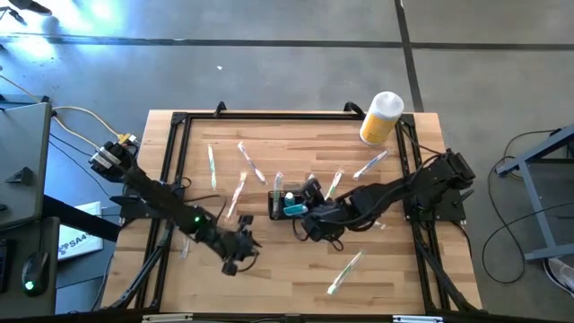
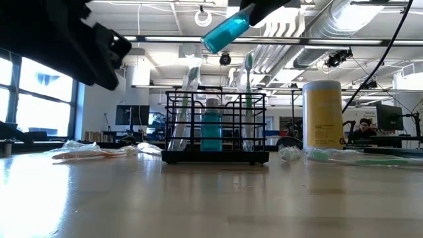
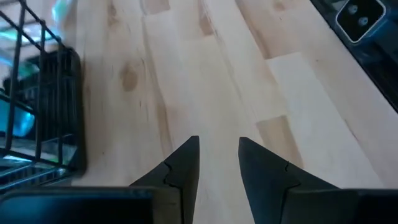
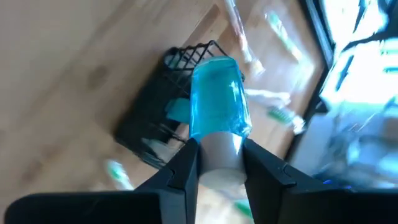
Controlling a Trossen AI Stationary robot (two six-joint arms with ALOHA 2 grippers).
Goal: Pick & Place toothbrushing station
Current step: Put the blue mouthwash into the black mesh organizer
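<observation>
gripping a blue bottle (image 4: 216, 106) above the caddy (image 4: 163, 118), right pincer (image 4: 220, 163); left pincer (image 3: 218, 163) parted, empty; wrapped toothbrushes (image 1: 345, 272) scattered around.

Wood-plank surface (image 1: 269, 278) with black frame (image 1: 175, 144) along its edges, yellow cylinder with white lid (image 1: 381, 117) upright at the far right corner, wrapped toothbrushes scattered across the top, one (image 1: 344, 272) lying alone near the front edge.
</observation>
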